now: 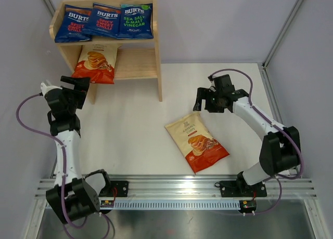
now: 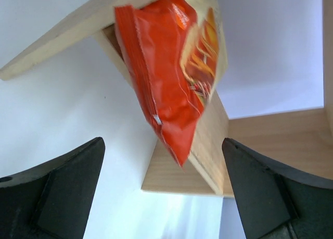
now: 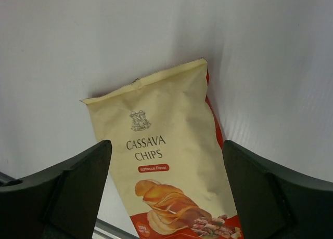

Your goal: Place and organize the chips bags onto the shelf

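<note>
Right end effector (image 3: 166,144): hung wide open over cream-and-orange glossy chips bag (image 3: 171,171) lying flat on white desk (image 1: 130,135).
Left end effector (image 2: 162,140): stood wide open, empty.
Grasp: top seam probably best pinched.

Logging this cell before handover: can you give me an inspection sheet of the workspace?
Surface: white table, one bag on it.
Job's things: three BURTS bags on the top tier of the shelf; lower-tier cassava bag overhangs the front edge; loose cassava bag lies flat on the table.
Clutter: nothing seen.
Grippers: left gripper and right gripper, jaws open, empty.
Cables: purple cables along both arms.
Surroundings: pale walls; metal rail at near edge.
</note>
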{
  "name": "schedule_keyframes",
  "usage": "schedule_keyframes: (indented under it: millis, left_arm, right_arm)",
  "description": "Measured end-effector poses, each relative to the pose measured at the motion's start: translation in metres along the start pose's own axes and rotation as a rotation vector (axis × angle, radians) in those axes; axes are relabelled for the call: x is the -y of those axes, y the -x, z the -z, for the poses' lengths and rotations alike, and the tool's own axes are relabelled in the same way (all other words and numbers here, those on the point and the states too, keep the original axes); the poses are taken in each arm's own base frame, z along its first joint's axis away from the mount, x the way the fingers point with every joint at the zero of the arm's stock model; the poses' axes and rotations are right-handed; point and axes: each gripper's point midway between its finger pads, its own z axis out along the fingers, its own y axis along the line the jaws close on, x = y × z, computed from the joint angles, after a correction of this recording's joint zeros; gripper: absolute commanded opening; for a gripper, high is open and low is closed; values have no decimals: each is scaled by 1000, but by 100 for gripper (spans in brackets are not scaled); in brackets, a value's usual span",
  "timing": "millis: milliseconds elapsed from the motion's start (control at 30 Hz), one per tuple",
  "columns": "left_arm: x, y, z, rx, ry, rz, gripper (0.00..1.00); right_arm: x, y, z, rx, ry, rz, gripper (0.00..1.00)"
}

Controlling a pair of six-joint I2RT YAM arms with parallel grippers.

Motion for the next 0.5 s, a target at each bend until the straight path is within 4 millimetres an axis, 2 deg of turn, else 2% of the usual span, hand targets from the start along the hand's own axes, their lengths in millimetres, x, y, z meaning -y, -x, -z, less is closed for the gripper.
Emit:
schedule_keyframes:
  millis: [167,267,400,500]
  left_arm:
    - [22,-8,38,-30,-74,-103,99]
    - [35,-28,56,-105,-142,-175,99]
    - [55,-78,77,-274,-259,-275,99]
    - [68,-131,97,-438,-356,-353,99]
  right_arm:
    - [32,-23,-37,-134,79,-83,90]
    - [50,-39,-53,-196,125,-161,89]
    - [47,-51,-64,-244,182,-185,86]
    - [42,-57,-72,-256,234,-186,84]
